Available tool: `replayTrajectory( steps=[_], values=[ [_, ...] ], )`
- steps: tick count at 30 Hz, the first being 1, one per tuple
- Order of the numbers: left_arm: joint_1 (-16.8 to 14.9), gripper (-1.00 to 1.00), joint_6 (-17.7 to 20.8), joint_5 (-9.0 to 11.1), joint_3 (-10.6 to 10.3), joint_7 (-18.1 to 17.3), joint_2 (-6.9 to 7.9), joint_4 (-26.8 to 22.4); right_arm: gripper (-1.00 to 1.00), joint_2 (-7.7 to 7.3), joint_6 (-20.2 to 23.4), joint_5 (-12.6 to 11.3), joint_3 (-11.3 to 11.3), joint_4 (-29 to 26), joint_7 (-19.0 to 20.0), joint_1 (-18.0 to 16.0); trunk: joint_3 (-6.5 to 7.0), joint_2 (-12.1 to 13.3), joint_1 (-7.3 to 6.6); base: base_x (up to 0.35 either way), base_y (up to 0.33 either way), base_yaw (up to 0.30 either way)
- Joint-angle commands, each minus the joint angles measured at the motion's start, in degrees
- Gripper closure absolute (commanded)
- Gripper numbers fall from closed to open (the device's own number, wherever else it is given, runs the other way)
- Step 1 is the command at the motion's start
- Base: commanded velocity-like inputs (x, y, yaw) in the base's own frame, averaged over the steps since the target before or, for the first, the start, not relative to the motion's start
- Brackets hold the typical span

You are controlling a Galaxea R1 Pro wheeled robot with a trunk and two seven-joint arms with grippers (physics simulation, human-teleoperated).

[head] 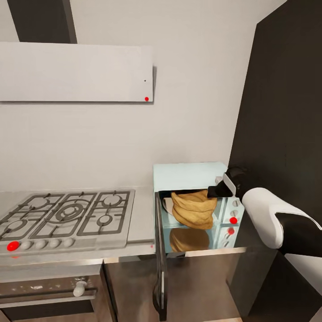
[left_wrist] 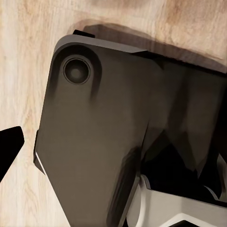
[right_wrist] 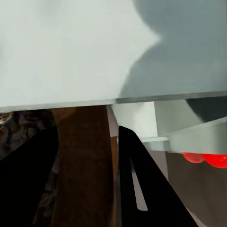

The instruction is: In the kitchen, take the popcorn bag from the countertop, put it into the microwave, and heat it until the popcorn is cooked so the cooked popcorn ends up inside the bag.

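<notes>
In the head view, a pale wall fills the upper frame, with a grey range hood (head: 76, 71) at upper left and a dark tall panel (head: 281, 89) along the right edge. The glossy grey countertop (head: 141, 214) crosses the middle, carrying a gas hob (head: 67, 213) at left with a red knob at its front edge; a steel oven (head: 49, 293) sits below it at lower left. At centre right stands the microwave (head: 188, 176), its door (head: 159, 259) swung open toward the camera. The popcorn bag (head: 193, 208) sits inside the cavity, its reflection on the countertop in front of the microwave. The right gripper (head: 213, 192) reaches in at the bag's upper right; whether its fingers are clamped cannot be told here. No writing is legible.

The left wrist view looks down on a wooden floor (left_wrist: 23, 71) and the robot's dark base (left_wrist: 94, 132); one black fingertip (left_wrist: 8, 142) shows at the left edge, its spread unclear.

In the right wrist view, two black fingers (right_wrist: 142, 189) flank the brown bag (right_wrist: 85, 165), apparently gripping it, below the microwave's pale top (right_wrist: 71, 47); red knobs (right_wrist: 208, 160) glow at right.
</notes>
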Motion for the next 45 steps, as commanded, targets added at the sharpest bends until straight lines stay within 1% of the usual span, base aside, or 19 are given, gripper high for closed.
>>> replayTrajectory(
  steps=[1,16,17,19,25,28,29,31,32,33,41,42,45],
  values=[
    [-0.02,-1.00,-0.12,0.21,0.07,0.06,-0.02,-0.03,1.00,0.00,0.00,1.13,-0.07,0.54,0.47,0.01,-0.10,-0.04,0.02,0.000,0.000,0.000],
    [-0.02,-1.00,-0.12,0.21,0.07,0.06,0.07,-0.03,1.00,-0.03,-0.19,1.09,-0.08,0.66,0.50,0.01,-0.10,-0.04,0.02,0.039,0.013,0.000],
    [-0.02,-1.00,-0.13,0.30,0.25,0.02,0.16,-0.03,1.00,0.31,0.23,0.05,-0.44,0.30,0.14,-0.35,-0.09,-0.04,0.02,0.000,0.000,0.000],
    [-0.02,-1.00,-0.14,0.30,0.25,-0.01,0.16,-0.03,1.00,0.47,0.87,0.37,-0.44,0.64,0.41,-0.48,-0.09,-0.04,0.02,0.000,0.000,0.000],
    [-0.02,-1.00,-0.12,0.30,0.25,0.06,0.02,-0.03,1.00,0.58,-0.84,0.18,-0.44,0.92,0.67,0.00,-0.09,-0.04,0.02,0.000,0.000,0.000],
    [-0.02,-1.00,-0.12,0.32,0.16,-0.03,0.15,-0.03,1.00,0.58,-0.85,0.21,-0.44,0.92,0.69,0.01,-0.09,-0.04,0.02,0.148,0.000,0.000],
    [-0.02,-1.00,-0.12,0.32,0.16,-0.03,0.16,-0.03,1.00,0.52,-0.71,0.21,-0.44,0.92,0.69,0.01,-0.09,-0.04,0.02,0.154,0.000,0.000],
    [-0.02,-1.00,-0.12,0.33,0.16,-0.01,0.16,-0.03,1.00,0.50,1.30,-0.28,-0.44,0.92,0.69,0.01,-0.09,-0.04,0.02,0.082,0.000,0.000],
    [-0.02,-1.00,-0.12,0.32,0.16,-0.02,0.16,-0.03,1.00,0.50,1.55,-0.43,-0.44,0.92,0.69,0.01,-0.09,-0.04,0.02,0.037,0.000,0.000],
    [-0.02,-1.00,-0.12,0.32,0.16,-0.01,0.16,-0.03,1.00,0.50,-0.80,0.21,-0.44,0.92,0.69,0.01,-0.09,-0.04,0.02,0.019,0.000,0.000],
    [-0.02,-1.00,-0.12,0.32,0.25,0.03,0.16,-0.03,1.00,0.22,-0.50,0.14,-0.44,0.92,0.69,0.01,-0.09,-0.04,0.02,0.002,0.000,0.000],
    [-0.02,-1.00,-0.12,0.33,0.25,0.03,0.16,-0.03,-1.00,0.22,-0.53,0.15,-0.44,0.92,0.69,0.01,-0.09,-0.04,0.02,0.000,0.000,0.000],
    [-0.02,-1.00,-0.13,0.32,0.25,0.02,0.13,-0.03,-1.00,0.30,-0.46,0.27,-0.44,0.92,0.68,0.01,-0.09,-0.04,0.02,0.000,0.000,0.000]
  ],
)
